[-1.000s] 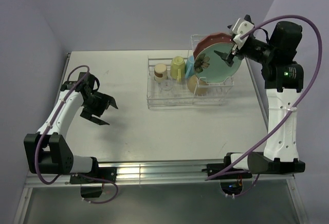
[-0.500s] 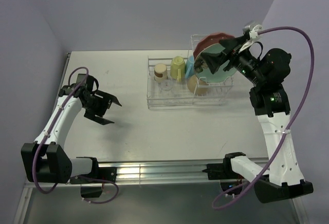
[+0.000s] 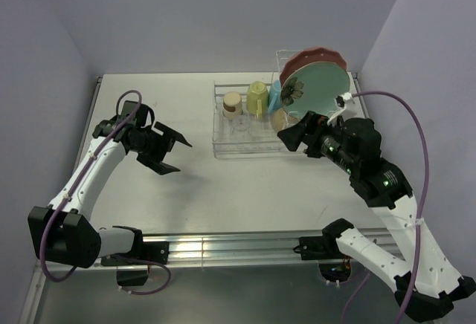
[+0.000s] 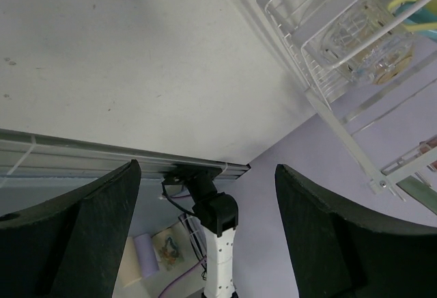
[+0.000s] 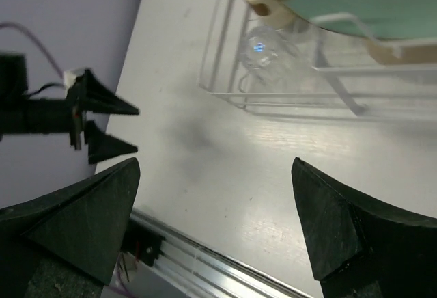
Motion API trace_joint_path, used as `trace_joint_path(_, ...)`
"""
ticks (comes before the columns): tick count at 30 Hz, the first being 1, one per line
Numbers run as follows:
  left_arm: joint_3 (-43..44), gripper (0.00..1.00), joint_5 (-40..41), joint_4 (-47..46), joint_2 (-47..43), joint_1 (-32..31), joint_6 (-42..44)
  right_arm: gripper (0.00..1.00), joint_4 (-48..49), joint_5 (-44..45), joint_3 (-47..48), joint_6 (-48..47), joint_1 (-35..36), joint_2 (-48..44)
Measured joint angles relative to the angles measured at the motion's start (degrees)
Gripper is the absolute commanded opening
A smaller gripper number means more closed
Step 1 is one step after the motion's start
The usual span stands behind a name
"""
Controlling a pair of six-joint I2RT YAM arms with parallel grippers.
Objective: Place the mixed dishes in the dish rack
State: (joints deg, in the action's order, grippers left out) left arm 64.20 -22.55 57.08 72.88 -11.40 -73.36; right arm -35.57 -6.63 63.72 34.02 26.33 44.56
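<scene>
**op:** Where are the dishes sitting?

**eng:** You're seeing all seven in the dish rack (image 3: 245,151). The mint-green plate (image 3: 318,92) and the pink scalloped white-dotted plate (image 3: 321,52) are standing on edge in the rack's taller right section. The upright slots are holding them there, pink behind mint. The cream bowl (image 3: 281,120) is tucking in at the front of that section, under the mint plate's edge.

**op:** And the cups?

**eng:** They're sitting in the rack's low left basket, which suits short items. The small metallic-tan cup (image 3: 233,103) and yellow-green mug (image 3: 257,97) are lining the back, with the light-blue mug (image 3: 274,95) just beside the plates. The clear glass (image 3: 239,123) is sitting in front of the tan cup. I can't tell which ones are upside down.

**op:** Grippers?

**eng:** Both are gaping wide and carrying nothing. Your left gripper (image 3: 177,154) is hovering well left of the rack. Your right gripper (image 3: 284,137) is hanging just in front of the rack's right section, near the bowl.

**op:** So, done?

**eng:** I'm judging it loaded. You're risking a knock on the bowl if the right arm swings toward the rack.
</scene>
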Motion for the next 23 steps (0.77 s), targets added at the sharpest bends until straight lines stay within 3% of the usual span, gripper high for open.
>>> trace_joint_path(6, -2.2, 0.86, -1.0, -1.6, -4.3, -0.2, -0.3, 1.00, -5.5, 10.9, -7.2, 7.3, 0.3, -8.9)
trace_joint_path(15, -13.7, 0.87, -6.4, -5.5, -12.0, -0.4, -2.3, 1.00, -8.6, 9.5, -16.9, 13.0, 0.4, -8.5)
trace_joint_path(23, -16.7, 0.87, -11.1, -10.8, -14.5, -0.6, -1.0, 1.00, -7.1, 8.4, -22.5, 13.0, 0.4, -13.8)
